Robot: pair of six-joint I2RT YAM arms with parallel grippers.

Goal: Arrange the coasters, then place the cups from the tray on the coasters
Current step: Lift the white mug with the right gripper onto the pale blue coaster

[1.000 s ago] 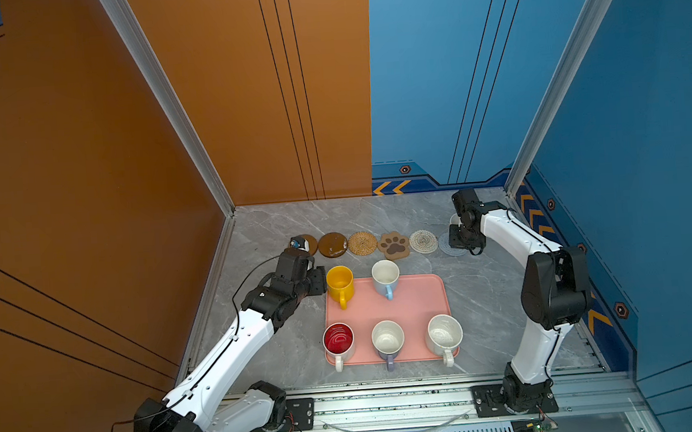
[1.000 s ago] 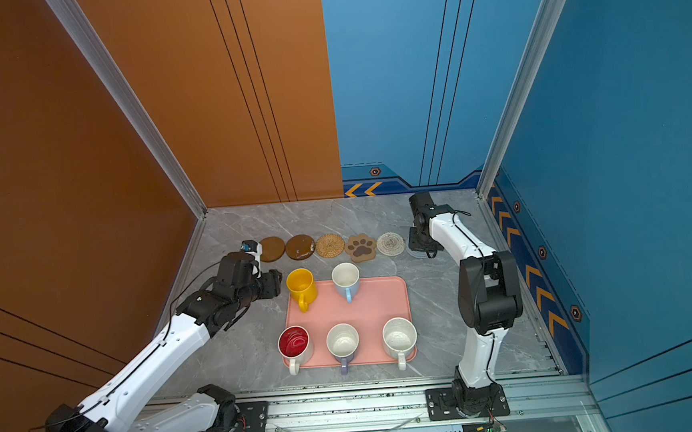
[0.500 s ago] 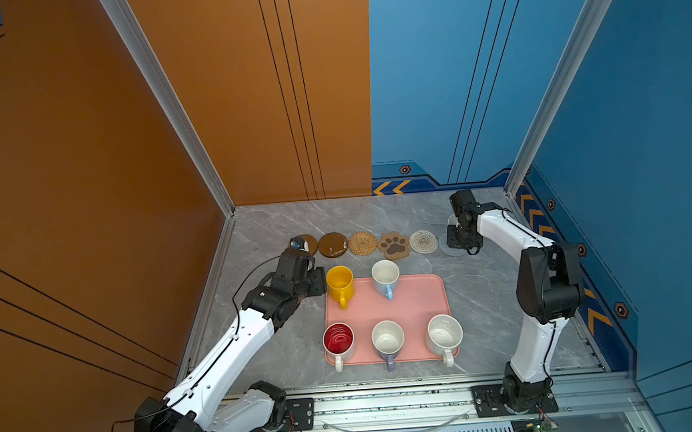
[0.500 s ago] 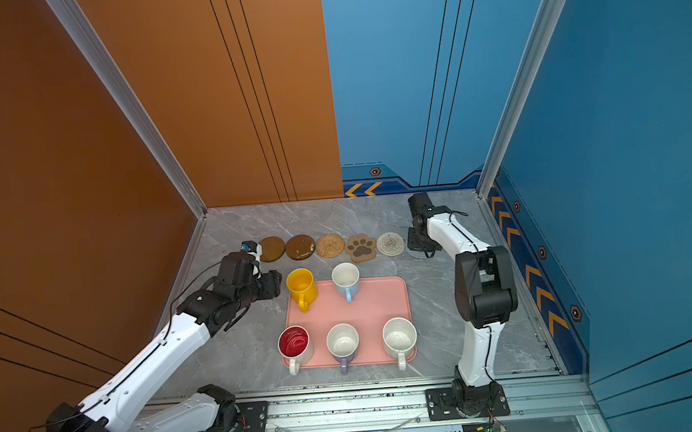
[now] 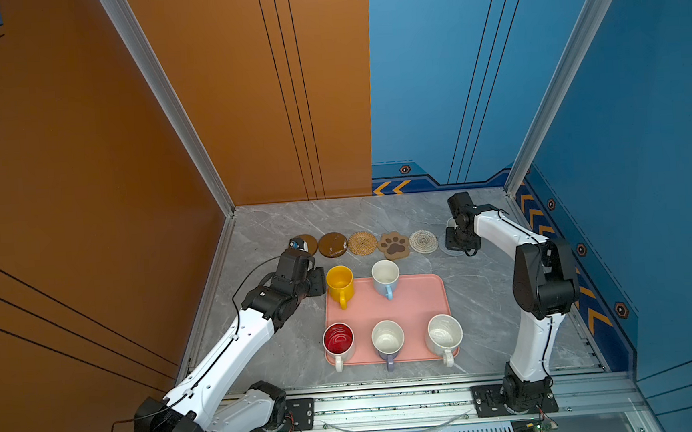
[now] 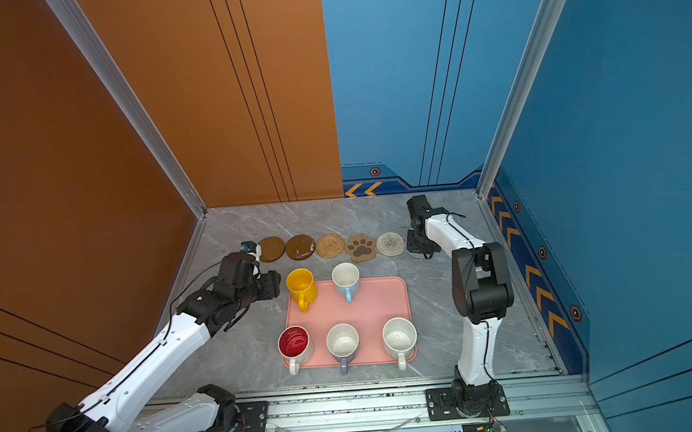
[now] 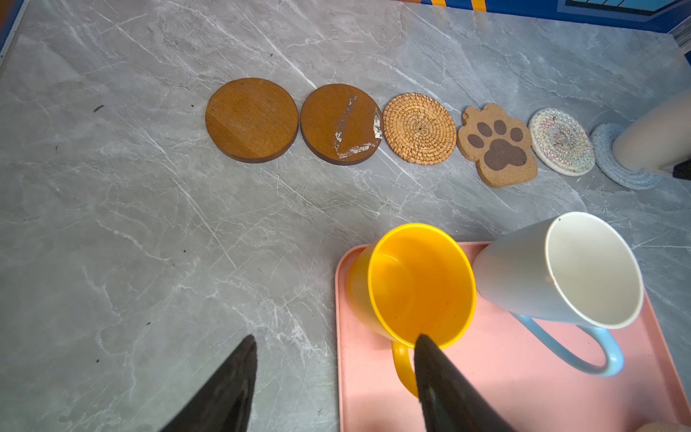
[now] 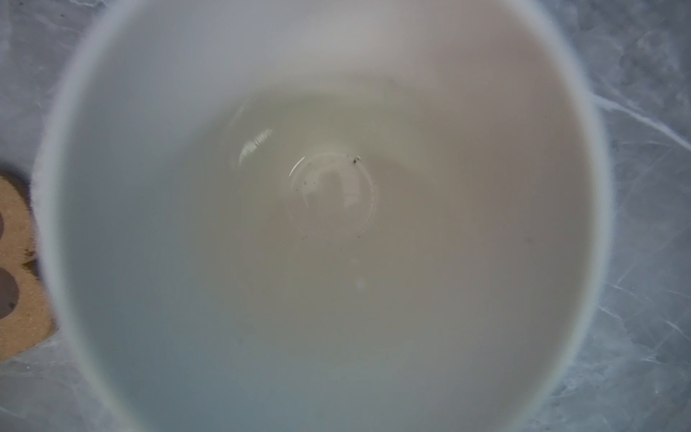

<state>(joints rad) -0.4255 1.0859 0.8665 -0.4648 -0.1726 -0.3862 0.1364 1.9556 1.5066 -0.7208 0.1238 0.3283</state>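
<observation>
Left wrist view: the left gripper (image 7: 335,338) is part open and holds nothing — one finger is right by the yellow cup (image 7: 415,284) on the pink tray (image 7: 504,392). Six coasters (image 7: 418,129) lie in a row behind the tray. A plain white cup (image 7: 650,138) stands on the light blue coaster (image 7: 613,168) at the end. The right gripper (image 5: 458,240) hangs over it, closed tight — I cannot tell if it grips the cup.

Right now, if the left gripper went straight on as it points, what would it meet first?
Probably the yellow mug on the tray: the left gripper points at its side, one finger lined up with its rim. Depth is unclear.
</observation>
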